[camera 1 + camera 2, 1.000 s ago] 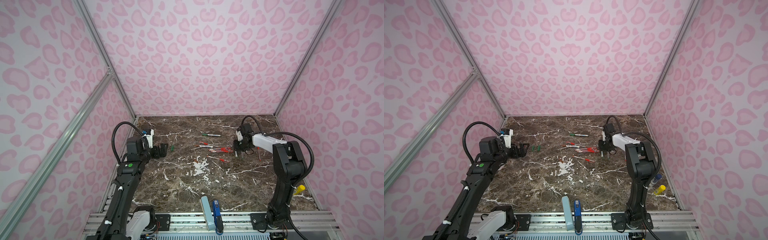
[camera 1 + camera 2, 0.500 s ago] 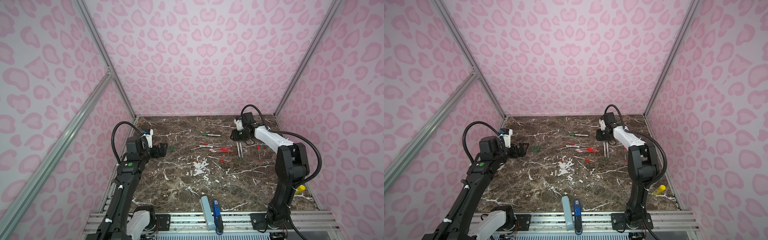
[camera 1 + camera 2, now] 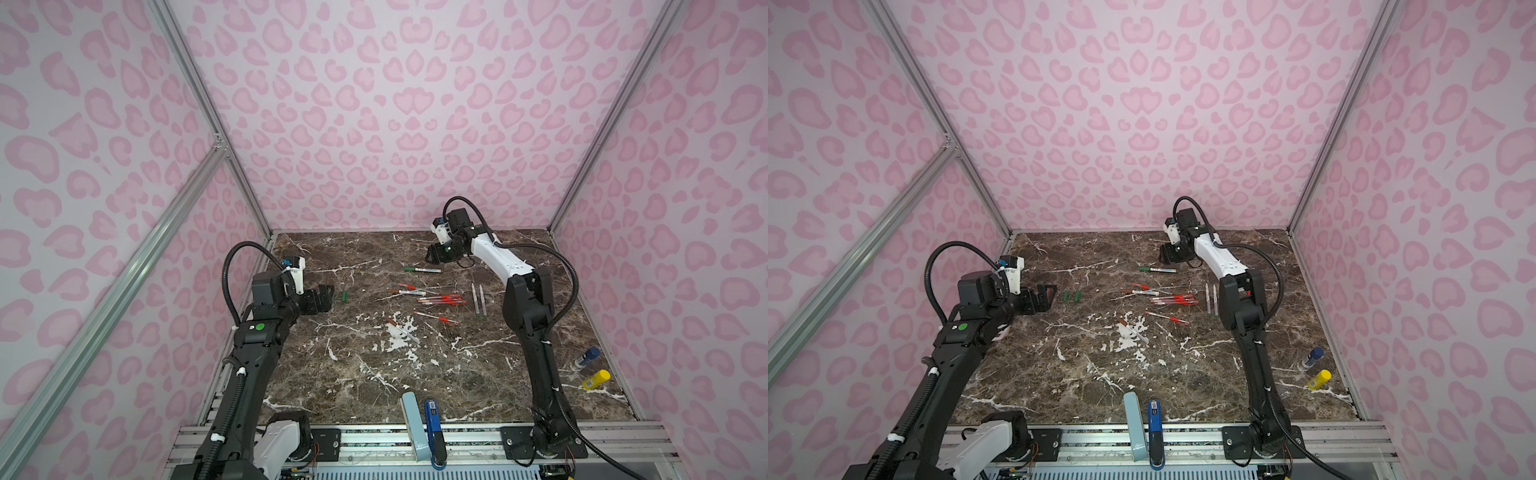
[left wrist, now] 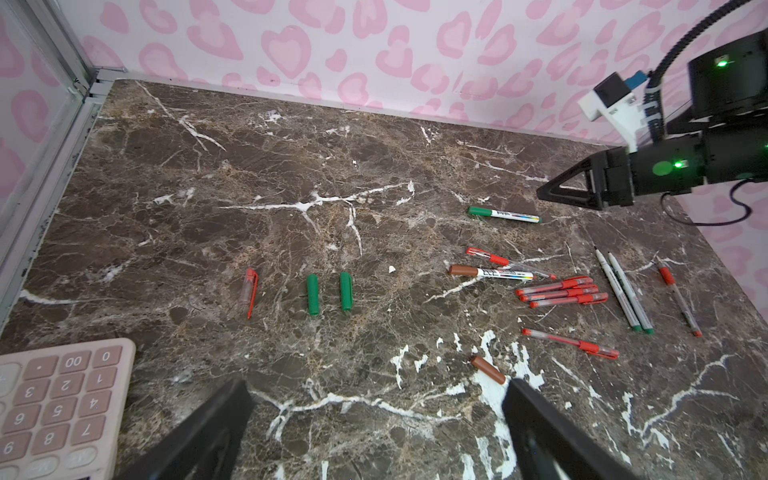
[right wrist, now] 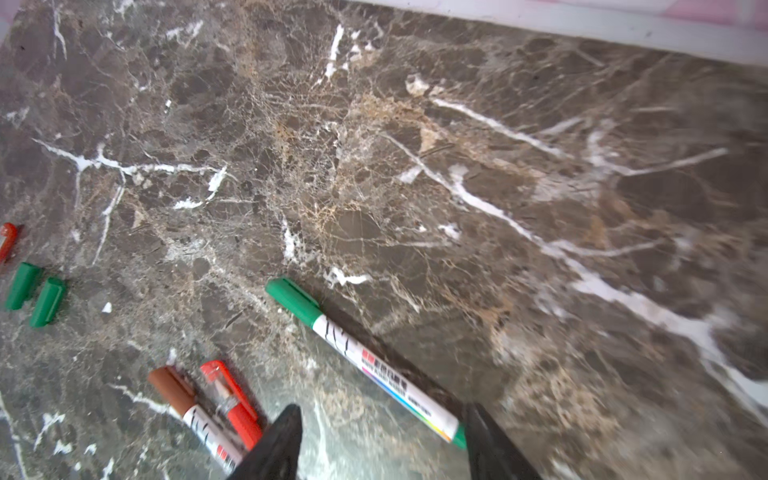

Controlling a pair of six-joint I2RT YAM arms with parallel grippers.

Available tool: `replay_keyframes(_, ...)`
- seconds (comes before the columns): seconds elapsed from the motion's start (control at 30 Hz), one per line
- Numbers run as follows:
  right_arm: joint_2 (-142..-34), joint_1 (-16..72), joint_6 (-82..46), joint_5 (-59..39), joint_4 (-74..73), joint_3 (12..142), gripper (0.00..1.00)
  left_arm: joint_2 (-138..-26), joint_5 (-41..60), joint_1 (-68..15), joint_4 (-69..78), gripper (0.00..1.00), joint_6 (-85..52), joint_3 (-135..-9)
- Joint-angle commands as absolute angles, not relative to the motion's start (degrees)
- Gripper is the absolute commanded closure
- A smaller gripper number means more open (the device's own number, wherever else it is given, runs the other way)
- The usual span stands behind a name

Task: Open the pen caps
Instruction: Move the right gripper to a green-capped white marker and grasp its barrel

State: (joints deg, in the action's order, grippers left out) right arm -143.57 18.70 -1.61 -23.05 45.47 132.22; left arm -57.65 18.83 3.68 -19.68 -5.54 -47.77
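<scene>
Top views both show a pale blue bar [image 3: 411, 419] and a blue stapler-like object [image 3: 432, 424] side by side at the near edge of the brown marble table [image 3: 353, 374]. A small blue-capped tube [image 3: 587, 357] and a yellow tube [image 3: 596, 379] lie near the right-hand wall.

Farther in, the left gripper [image 3: 327, 296] hangs low over the left side, jaws spread wide with nothing between them. Its wrist view shows a pink calculator [image 4: 62, 399] near one finger.

Mid-table lies a loose brown-orange cap [image 4: 488, 369]. Past the left gripper, two loose green caps [image 4: 313, 294] lie parallel, close but apart, with a clear cap with a red clip [image 4: 250, 291] beside them.

Over to the right, a bundle of slim red pens [image 4: 561, 291] lies packed together. Next to it is a white marker [image 4: 498, 273] wearing its brown cap [image 4: 463, 270]. Two thin white pens with green ends [image 4: 623, 291] lie side by side nearby.

Farthest back, a white-barrelled marker [image 5: 365, 361] lies alone with its green cap [image 5: 293, 301] on. The right gripper [image 3: 432, 255] hovers just past it, jaws parted and empty. In the right wrist view the marker's tail end shows between that gripper's fingers.
</scene>
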Motion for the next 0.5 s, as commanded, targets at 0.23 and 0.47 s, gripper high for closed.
replay_keyframes(0.23,-159.25,20.01,-2.59,-27.75,52.39,152.56,0.35,-58.69,18.67,4.45,-18.19,0.02,-4.78,-47.99)
replay_keyframes(0.47,-155.16,20.07,-1.76,-29.07,49.29,142.06,0.39,-59.48,19.31,5.26,-17.73,0.02,-5.32,-47.93)
